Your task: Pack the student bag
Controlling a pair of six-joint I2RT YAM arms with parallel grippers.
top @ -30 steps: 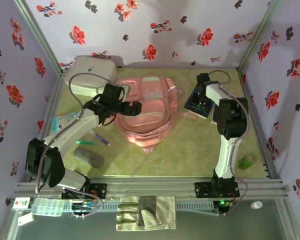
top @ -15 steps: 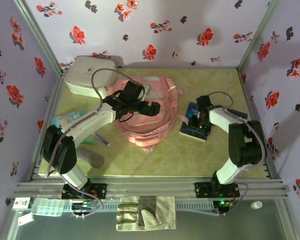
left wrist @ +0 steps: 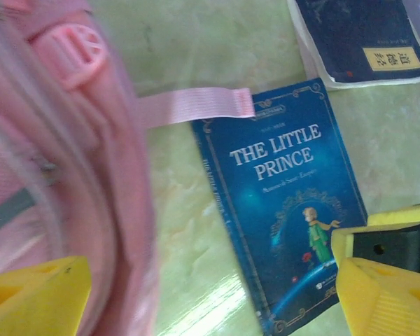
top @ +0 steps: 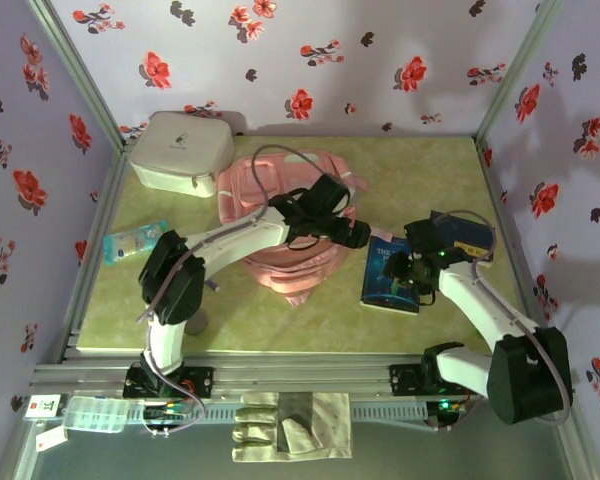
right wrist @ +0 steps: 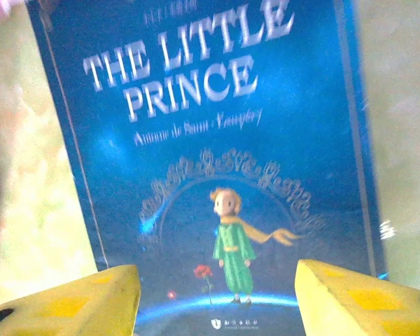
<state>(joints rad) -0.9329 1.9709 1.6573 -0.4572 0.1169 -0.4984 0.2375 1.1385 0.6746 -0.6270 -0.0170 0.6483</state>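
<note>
The pink student bag (top: 285, 268) lies flat at mid-table, and its side (left wrist: 63, 161) and a loose strap (left wrist: 196, 106) are in the left wrist view. My left gripper (top: 358, 236) (left wrist: 210, 287) hangs open over the bag's right edge, with nothing between its fingers. Just right of the bag lies a blue book, "The Little Prince" (top: 384, 282) (left wrist: 287, 203) (right wrist: 217, 140). Above the lower end of its cover my right gripper (top: 408, 268) (right wrist: 217, 283) stands open. I cannot tell whether its fingertips touch the cover.
A second dark blue book (top: 465, 232) (left wrist: 357, 35) lies farther right, behind the first. A white-grey zip case (top: 180, 150) sits at the back left and a blue packet (top: 135, 243) at the left edge. Flowered walls close three sides.
My left arm swung right across the bag to its right edge. My right gripper came toward the near edge, and the Little Prince book moved with it, away from the other book.
</note>
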